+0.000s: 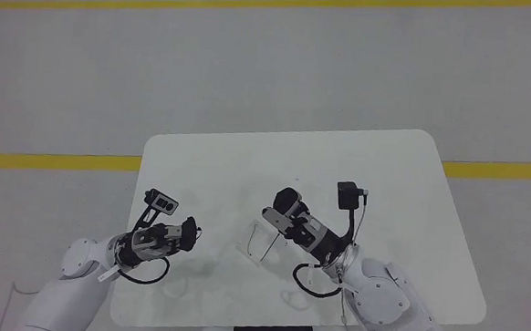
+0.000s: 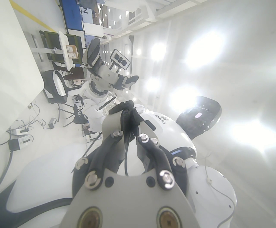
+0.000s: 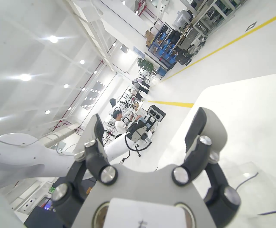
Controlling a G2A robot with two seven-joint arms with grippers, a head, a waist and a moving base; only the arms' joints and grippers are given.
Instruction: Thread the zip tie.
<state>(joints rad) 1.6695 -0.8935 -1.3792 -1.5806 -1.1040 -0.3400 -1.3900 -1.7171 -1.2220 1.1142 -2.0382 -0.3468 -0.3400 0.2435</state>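
A thin black zip tie [image 2: 126, 155] runs out from between the closed fingertips of my left gripper [image 2: 129, 111], which is shut on it; a short black end [image 2: 107, 103] sticks out sideways. That gripper [image 1: 191, 234] hangs over the table's front left. My right gripper [image 3: 148, 127] stands open with nothing between its fingers, raised over the table's middle [image 1: 276, 209] and facing the left one. In the left wrist view it [image 2: 115, 61] appears beyond the held tie, apart from it. Another dark strand [image 3: 245, 181] lies in a clear tray [image 3: 251, 170].
The white table [image 1: 384, 173] has rounded corners; its front edge is close to both arms. The clear tray [image 1: 259, 243] sits between the two grippers, just below the right one. Grey floor with yellow lines surrounds the table.
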